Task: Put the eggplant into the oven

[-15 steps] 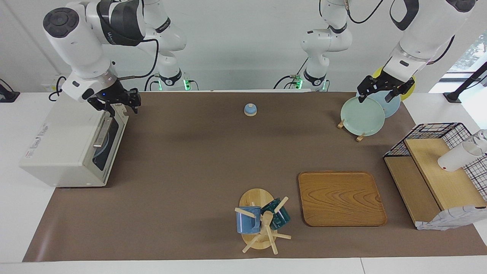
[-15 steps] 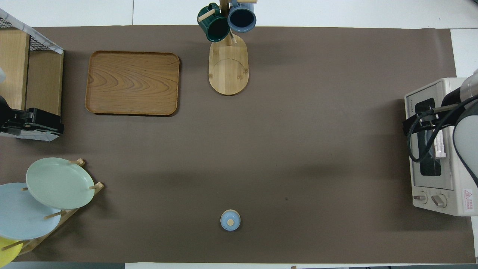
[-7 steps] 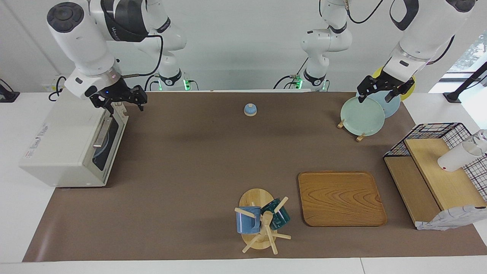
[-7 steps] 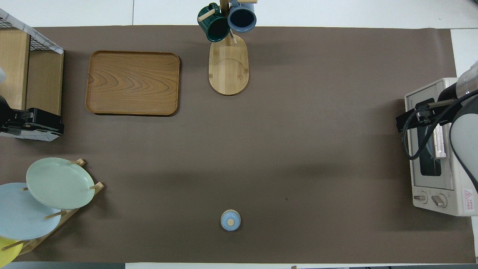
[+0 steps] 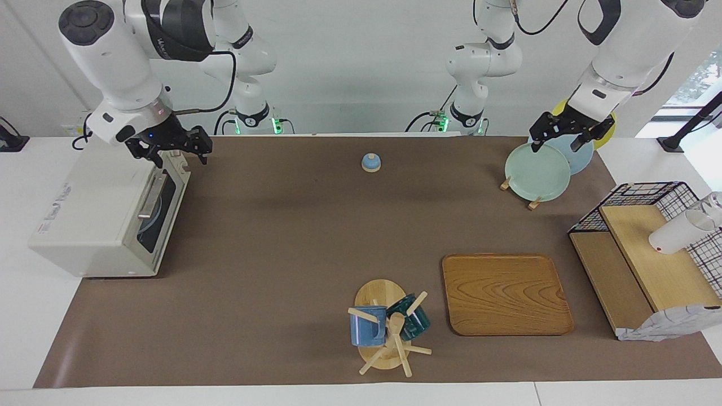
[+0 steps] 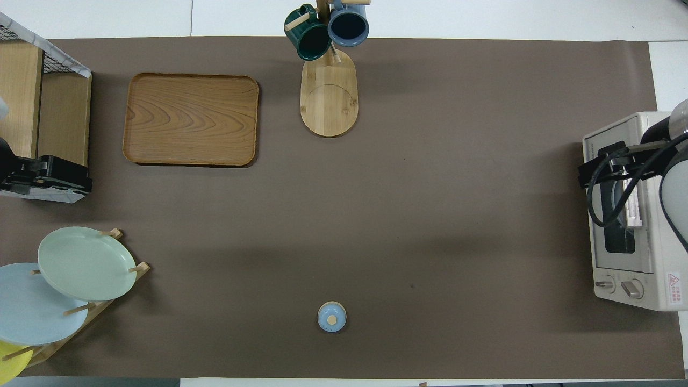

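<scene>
Hidden: cream-white boxy toaster oven (image 6: 629,269) partly covered by the right arm, overhead | cut off: yellow plate (image 6: 8,364) at the frame corner (only a sliver shown) | eggplant: not seen.

The right gripper (image 5: 174,150) sits higher above the oven (image 5: 107,211) than a second ago. It has also drawn back over the oven's door edge after swinging out toward the mat.

The oven (image 5: 104,217) is boxy, cream-white; door shut, handle bar across its glass; at the right arm's end of the surface (image 5: 282,237).
</scene>
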